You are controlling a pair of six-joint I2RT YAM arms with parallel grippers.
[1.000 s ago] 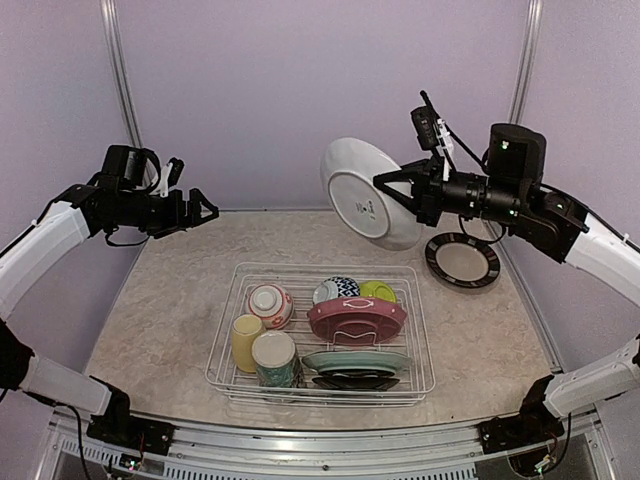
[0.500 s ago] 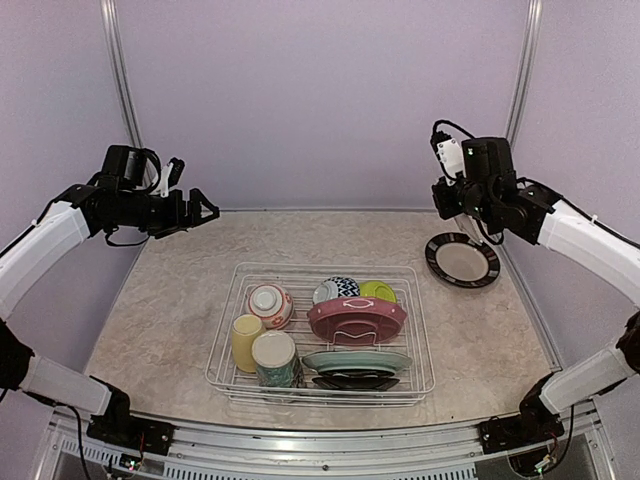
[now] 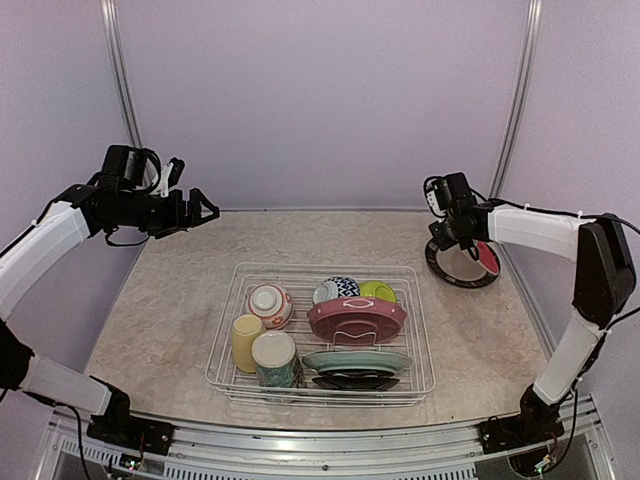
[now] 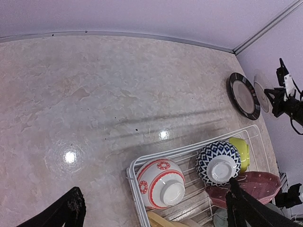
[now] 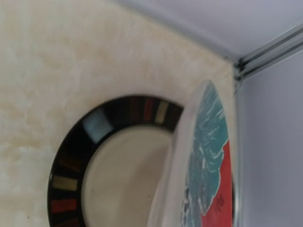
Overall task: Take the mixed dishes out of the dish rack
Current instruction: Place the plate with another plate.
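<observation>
The wire dish rack (image 3: 237, 276) holds the mixed dishes: a red-patterned bowl (image 3: 269, 303), a black-and-white bowl (image 3: 338, 289), a lime bowl (image 3: 378, 290), a maroon plate (image 3: 356, 318), a yellow mug (image 3: 246, 340), a floral cup (image 3: 275, 358), and teal (image 3: 356, 360) and black (image 3: 355, 381) plates. My right gripper (image 3: 466, 243) is shut on a grey-white plate (image 5: 208, 161) with a red and teal face. That plate hangs tilted, edge down, just over a black-rimmed plate (image 5: 94, 156) on the table. My left gripper (image 3: 205, 210) is open and empty, high at the back left.
The black-rimmed plate (image 3: 461, 262) lies at the back right, close to the corner post and wall. In the left wrist view the rack's back left corner (image 4: 130, 170) and the red-patterned bowl (image 4: 160, 183) sit below my fingers.
My right arm has swung the grey-white plate from high above the table down and right, onto the spot over the black-rimmed plate. The left arm has stayed still.
</observation>
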